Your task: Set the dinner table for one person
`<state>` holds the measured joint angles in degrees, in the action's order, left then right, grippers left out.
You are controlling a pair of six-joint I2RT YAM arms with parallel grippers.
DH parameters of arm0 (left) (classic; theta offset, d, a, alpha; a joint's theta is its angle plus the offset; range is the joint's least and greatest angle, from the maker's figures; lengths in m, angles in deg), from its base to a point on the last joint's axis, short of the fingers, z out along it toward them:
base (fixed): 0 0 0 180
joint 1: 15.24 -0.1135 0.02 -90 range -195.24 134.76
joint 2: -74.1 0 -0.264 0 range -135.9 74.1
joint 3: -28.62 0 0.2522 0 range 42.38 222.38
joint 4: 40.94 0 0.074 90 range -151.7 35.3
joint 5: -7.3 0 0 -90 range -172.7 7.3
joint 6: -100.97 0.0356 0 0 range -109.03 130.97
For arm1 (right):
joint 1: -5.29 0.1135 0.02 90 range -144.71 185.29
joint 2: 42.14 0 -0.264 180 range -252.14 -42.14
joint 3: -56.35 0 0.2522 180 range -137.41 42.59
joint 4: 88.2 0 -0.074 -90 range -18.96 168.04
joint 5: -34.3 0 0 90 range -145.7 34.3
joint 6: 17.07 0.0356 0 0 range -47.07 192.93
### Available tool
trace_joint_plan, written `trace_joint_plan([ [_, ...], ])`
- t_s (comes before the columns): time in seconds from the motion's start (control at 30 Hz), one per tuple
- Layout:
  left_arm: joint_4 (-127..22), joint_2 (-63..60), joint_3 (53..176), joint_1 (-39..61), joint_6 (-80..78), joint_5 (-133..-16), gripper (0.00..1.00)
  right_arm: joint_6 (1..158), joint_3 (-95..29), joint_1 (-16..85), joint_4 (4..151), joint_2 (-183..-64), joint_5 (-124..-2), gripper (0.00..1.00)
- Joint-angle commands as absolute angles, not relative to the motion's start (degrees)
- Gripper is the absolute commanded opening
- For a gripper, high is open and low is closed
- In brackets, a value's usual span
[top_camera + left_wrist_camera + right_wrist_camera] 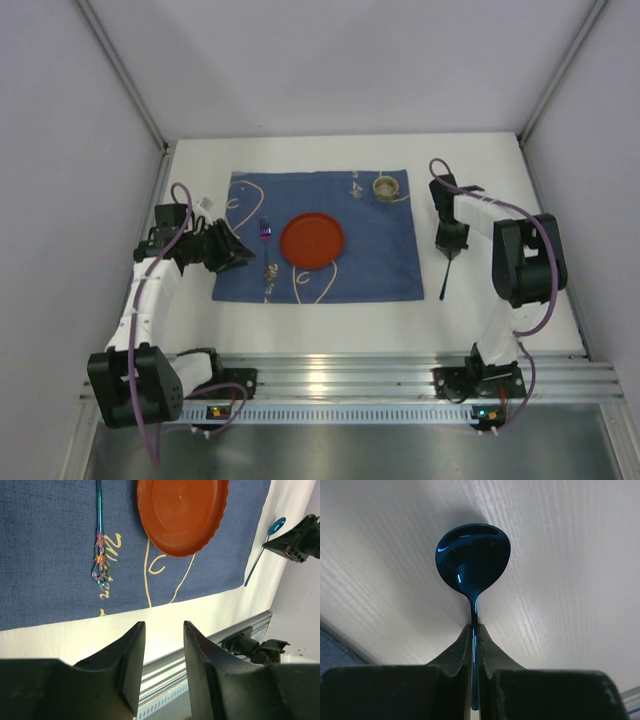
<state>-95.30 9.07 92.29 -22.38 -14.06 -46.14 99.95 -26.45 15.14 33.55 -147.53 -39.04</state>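
Grip is set: right claw (475,627) pinches the glossy blue metal spoon (472,555) by its thin handle on the matte white desk (330,325), right of the round orange plate (311,240), long axis running near-to-far alongside it; the left claw (163,626), left of the plate, stands apart, empty.

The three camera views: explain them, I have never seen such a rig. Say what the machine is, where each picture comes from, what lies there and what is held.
This is a robot's left arm and right arm, bolted at the near edge of a white table, each ending in a two-finger gripper. The wide picture looks down from above. The other two come from cameras on the wrists. On the table lies a blue mat bearing a red plate, a rainbow-coloured utensil left of it and a small round cup at the mat's far right corner. The left gripper is open and empty. The right gripper is shut on a blue spoon, right of the mat.
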Motion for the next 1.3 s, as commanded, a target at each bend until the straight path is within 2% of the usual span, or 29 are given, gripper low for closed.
trace_joint_plan([
  [0.0,-95.22,10.82,91.69,-22.71,-13.37,-45.35,0.41,97.46,-27.89,19.17,30.59,-143.42,-26.63,0.0],
  [0.1,-94.51,11.26,91.42,-22.62,-13.9,-44.73,0.41,96.92,-34.21,23.13,25.06,-139.81,-22.22,0.0],
  [0.2,-94.33,11.43,91.68,-22.36,-14.16,-44.2,0.41,97.71,-40.63,27.96,20.92,-137.34,-22.92,0.0],
  [0.37,-95.39,12.05,92.21,-21.31,-13.99,-45.52,0.43,101.74,-48.99,35.69,20.12,-139.26,-35.03,0.0],
  [0.53,-96.18,13.72,90.9,-20.34,-12.94,-47.36,0.48,104.21,-55.93,41.41,22.23,-150.14,-40.58,0.0],
  [0.77,-97.85,15.91,90.81,-20.34,-12.58,-49.47,0.52,104.92,-65.6,42.38,21.88,-166.31,-41.46,0.0],
  [0.93,-97.41,16.88,90.46,-20.34,-12.58,-49.21,0.58,105.88,-68.15,42.12,21.62,-171.07,-41.29,0.0],
  [1.13,-97.32,17.24,90.37,-20.25,-12.49,-48.86,0.59,107.64,-69.74,41.86,21.09,-173.1,-40.15,0.0],
  [1.17,-97.15,17.15,90.37,-20.08,-12.49,-48.77,0.59,108.17,-69.74,41.86,21.09,-173.1,-40.15,0.01],
  [1.2,-97.15,17.23,90.37,-19.99,-12.49,-48.86,0.59,108.43,-69.82,41.86,21.09,-172.75,-40.06,0.09],
  [1.23,-97.15,17.15,90.37,-19.81,-12.49,-48.69,0.59,108.7,-69.74,41.94,20.83,-172.4,-40.14,0.2],
  [1.27,-97.23,16.97,90.28,-19.73,-12.49,-48.77,0.59,109.22,-69.65,41.94,20.74,-171.62,-40.06,0.41],
])
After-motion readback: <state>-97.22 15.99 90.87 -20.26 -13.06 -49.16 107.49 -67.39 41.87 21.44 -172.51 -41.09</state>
